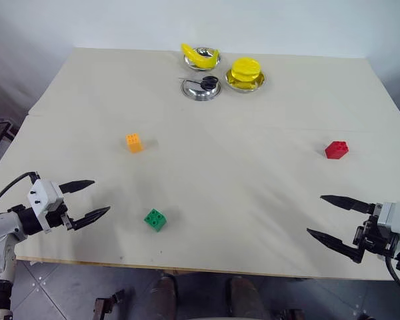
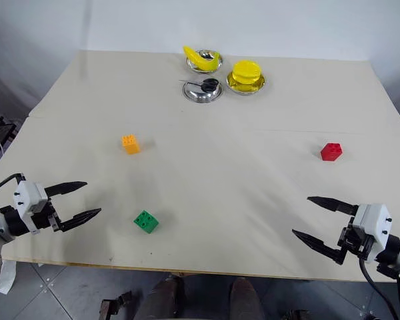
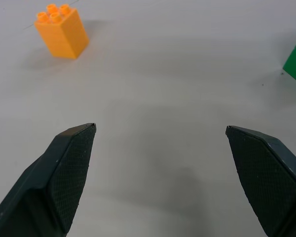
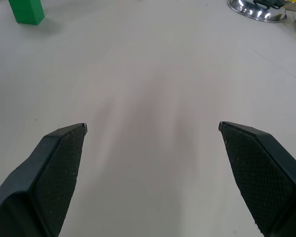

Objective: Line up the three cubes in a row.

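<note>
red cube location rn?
The red cube sits alone on the table's right side in the head views, beyond the open right gripper, far from the orange cube.

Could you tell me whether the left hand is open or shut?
Open: the left hand has its two fingers spread wide, with nothing between them.

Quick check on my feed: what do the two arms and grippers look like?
Each gripper, left and right, has two tapering black fingers with cross-hatched pads on a white block. Black cables loop from both wrists; the left forearm is grey with a small blue marking.
</note>
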{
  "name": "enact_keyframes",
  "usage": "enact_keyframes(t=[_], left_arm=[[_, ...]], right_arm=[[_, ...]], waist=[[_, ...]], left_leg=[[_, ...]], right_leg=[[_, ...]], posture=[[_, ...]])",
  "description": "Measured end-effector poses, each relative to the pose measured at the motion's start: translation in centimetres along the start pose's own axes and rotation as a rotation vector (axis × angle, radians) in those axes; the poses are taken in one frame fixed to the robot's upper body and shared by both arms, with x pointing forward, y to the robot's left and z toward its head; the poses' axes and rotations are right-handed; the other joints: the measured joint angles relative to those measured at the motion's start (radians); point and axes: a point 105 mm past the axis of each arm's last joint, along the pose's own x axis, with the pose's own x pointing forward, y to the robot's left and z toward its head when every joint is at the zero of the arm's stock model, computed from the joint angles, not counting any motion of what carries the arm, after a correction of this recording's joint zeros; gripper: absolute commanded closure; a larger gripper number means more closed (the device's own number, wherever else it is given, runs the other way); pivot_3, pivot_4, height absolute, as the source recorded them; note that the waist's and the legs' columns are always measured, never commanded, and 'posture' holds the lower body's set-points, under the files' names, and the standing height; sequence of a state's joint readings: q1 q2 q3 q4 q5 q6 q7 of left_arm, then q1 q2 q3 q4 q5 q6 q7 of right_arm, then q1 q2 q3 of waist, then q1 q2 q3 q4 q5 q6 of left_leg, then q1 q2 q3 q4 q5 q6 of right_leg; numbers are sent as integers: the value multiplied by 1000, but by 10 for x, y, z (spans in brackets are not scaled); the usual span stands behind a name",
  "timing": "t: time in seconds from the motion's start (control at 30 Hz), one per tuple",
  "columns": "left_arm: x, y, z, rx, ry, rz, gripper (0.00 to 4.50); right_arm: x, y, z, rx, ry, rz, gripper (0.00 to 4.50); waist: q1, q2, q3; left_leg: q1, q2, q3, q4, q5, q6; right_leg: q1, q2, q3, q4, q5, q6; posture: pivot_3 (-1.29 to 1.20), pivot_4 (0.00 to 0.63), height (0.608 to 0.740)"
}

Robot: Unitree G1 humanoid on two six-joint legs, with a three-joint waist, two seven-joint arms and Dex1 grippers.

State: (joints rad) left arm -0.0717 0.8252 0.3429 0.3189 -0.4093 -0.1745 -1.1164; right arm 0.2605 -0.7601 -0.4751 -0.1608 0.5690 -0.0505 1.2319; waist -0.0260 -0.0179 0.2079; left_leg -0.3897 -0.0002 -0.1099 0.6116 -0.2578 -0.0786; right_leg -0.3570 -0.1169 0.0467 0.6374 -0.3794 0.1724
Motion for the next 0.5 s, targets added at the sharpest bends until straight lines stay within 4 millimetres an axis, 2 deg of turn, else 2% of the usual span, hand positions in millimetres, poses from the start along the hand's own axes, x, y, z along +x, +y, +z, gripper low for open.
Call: enact_keyframes(t=[0.13,0.23,0.37,0.5], left_arm=[[1,1,2,5,-8,2,18],[5,4,7,-76,-41,0,18],[28,9,43,-144,-227,-33,18],[53,-4,75,-73,-317,-150,18]], right_arm=[[1,0,-1,1,-18,-23,0],[3,-1,-3,13,-37,-67,0],[3,-13,1,63,-168,-326,0],[-20,-34,6,98,-245,-636,0]], waist=[[-1,0,0],[-1,0,0],[9,0,0],[14,0,0]], left_leg=[[0,0,0,0,0,0],[0,0,0,0,0,0],[0,0,-1,1,1,-2],[0,-1,-1,1,3,-5]], right_leg=[[0,0,0,0,0,0],[0,0,0,1,0,0],[0,0,-1,3,0,0],[0,0,0,3,0,0]], posture=[[0,150,740],[0,150,740],[0,150,740],[0,150,740]])
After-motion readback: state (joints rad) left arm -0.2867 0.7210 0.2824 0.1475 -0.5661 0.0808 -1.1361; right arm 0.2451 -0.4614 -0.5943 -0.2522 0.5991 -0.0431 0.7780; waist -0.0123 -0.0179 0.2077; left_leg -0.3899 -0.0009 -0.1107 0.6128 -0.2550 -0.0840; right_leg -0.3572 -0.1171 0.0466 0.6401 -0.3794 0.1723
